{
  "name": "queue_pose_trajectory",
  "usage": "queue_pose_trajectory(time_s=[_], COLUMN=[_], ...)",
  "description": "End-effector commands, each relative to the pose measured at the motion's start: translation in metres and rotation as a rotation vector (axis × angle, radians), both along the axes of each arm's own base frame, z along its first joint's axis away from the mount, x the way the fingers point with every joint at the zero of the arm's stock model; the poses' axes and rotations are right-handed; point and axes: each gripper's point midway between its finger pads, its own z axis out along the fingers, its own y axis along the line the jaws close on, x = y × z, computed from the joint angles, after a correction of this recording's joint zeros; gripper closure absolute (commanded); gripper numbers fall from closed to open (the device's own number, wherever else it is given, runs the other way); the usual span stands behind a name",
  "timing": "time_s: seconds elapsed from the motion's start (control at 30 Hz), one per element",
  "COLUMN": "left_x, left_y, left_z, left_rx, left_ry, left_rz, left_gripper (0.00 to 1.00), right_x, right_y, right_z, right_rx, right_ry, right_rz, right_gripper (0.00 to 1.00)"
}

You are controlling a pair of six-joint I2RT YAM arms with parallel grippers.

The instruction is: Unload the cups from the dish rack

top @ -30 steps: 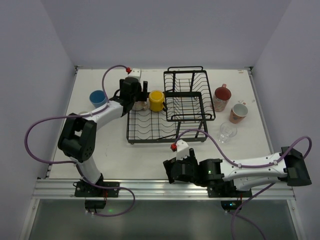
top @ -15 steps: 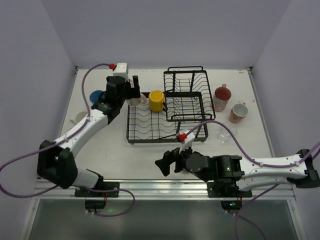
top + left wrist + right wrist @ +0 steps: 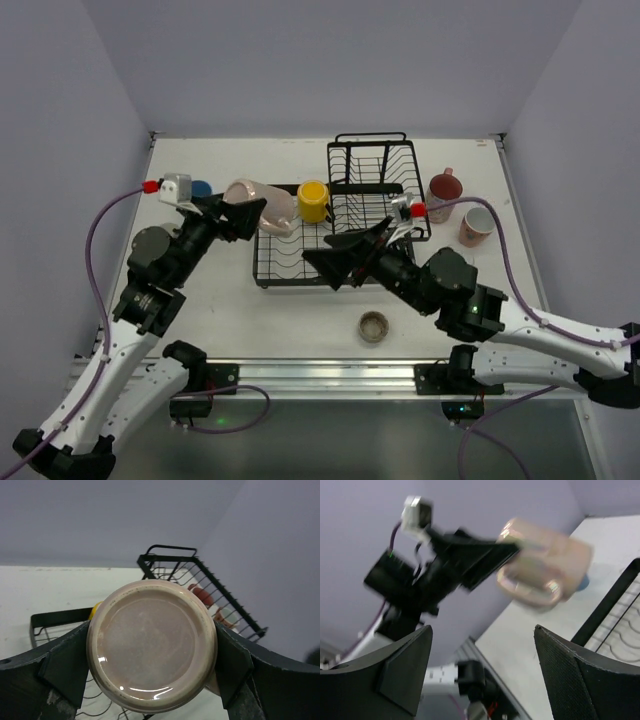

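Note:
My left gripper is shut on a pink mug and holds it tilted in the air over the left end of the dish rack. In the left wrist view the mug's round base fills the space between my fingers. My right gripper is open and empty, raised above the rack's flat tray; its view shows the pink mug held ahead. A yellow mug sits in the rack beside the raised basket. A small beige cup stands near the table's front edge.
A reddish mug and a white-and-pink mug stand right of the rack. A blue tumbler shows partly behind my left arm. The walls close in on both sides of the table.
My left arm has lifted the pink mug high above the rack. My right arm has swung up from the table's front to over the rack, uncovering the beige cup.

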Motion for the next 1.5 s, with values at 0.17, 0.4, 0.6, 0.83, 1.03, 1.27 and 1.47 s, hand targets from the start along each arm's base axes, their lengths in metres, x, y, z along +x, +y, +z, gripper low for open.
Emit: queue_pose_trajectory(time_s=[0.17, 0.4, 0.6, 0.83, 1.03, 1.27, 1.47], left_x=[-0.093, -0.126, -0.138, -0.145, -0.149, -0.14, -0.121], left_y=[-0.019, -0.027, -0.029, -0.032, -0.035, -0.036, -0.027], left_z=[0.098, 0.115, 0.119, 0.115, 0.111, 0.104, 0.094], left_rx=[-0.313, -0.421, -0.464, -0.508, -0.509, -0.411, -0.24], left_ry=[-0.355, -0.433, -0.447, -0.428, -0.409, -0.368, -0.327], left_rz=[-0.345, -0.521, -0.589, -0.651, -0.683, -0.615, -0.452], left_gripper=[1.0, 1.0, 1.0, 1.0, 0.91, 0.24, 0.0], right_x=[0.018, 0.016, -0.003, -0.017, -0.015, -0.016, -0.023], right_y=[-0.003, 0.007, 0.012, 0.022, 0.029, 0.02, -0.003], right_z=[0.043, 0.041, 0.057, 0.089, 0.1, 0.098, 0.076], right_rx=[0.186, 0.245, 0.31, 0.408, 0.461, 0.48, 0.371], right_ry=[0.031, 0.102, 0.048, -0.026, -0.031, -0.065, -0.064], right_rz=[0.098, 0.164, 0.289, 0.403, 0.428, 0.409, 0.359], right_gripper=[0.05, 0.07, 0.21, 0.34, 0.48, 1.0, 1.0])
